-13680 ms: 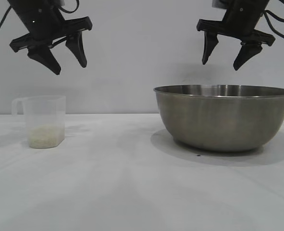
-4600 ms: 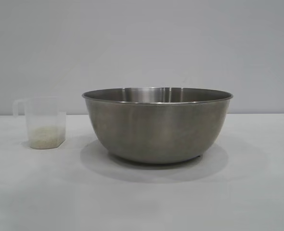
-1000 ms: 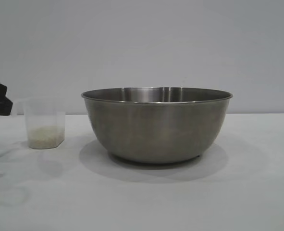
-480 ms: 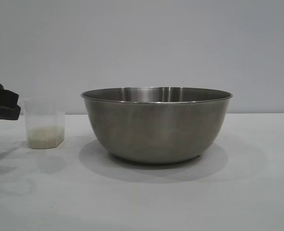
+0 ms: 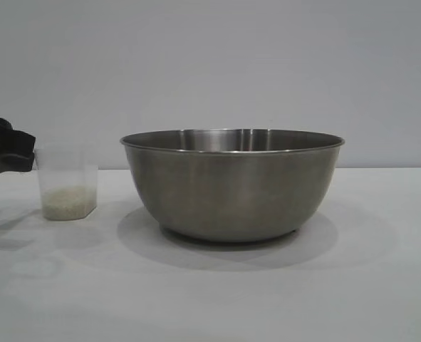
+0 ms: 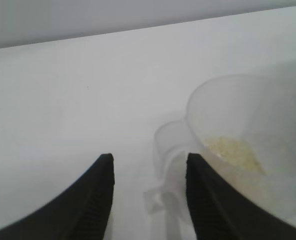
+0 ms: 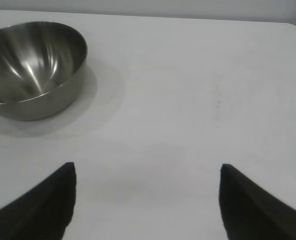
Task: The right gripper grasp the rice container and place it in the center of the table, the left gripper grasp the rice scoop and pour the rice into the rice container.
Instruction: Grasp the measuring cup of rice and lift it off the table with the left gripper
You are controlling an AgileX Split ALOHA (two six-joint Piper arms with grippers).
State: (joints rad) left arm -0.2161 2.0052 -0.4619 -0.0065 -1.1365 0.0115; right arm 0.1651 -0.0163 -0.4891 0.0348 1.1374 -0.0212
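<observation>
Steel rice container [image 5: 233, 187] mid-table; rice scoop [image 5: 68, 191] upright beside.

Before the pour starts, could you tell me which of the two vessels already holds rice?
The small clear measuring cup, with off-white rice at its bottom; the steel bowl is empty.

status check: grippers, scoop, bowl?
Left gripper open at the rice scoop handle, not gripped yet. Right gripper open, parked away from the rice container. Container sits mid-table; rice in the scoop; nothing in the way.

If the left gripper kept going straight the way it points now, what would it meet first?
Most likely the measuring cup's handle: the left gripper stands open with the loop between its fingers, not yet clamped. Behind it comes the cup holding rice. Depth is uncertain.
</observation>
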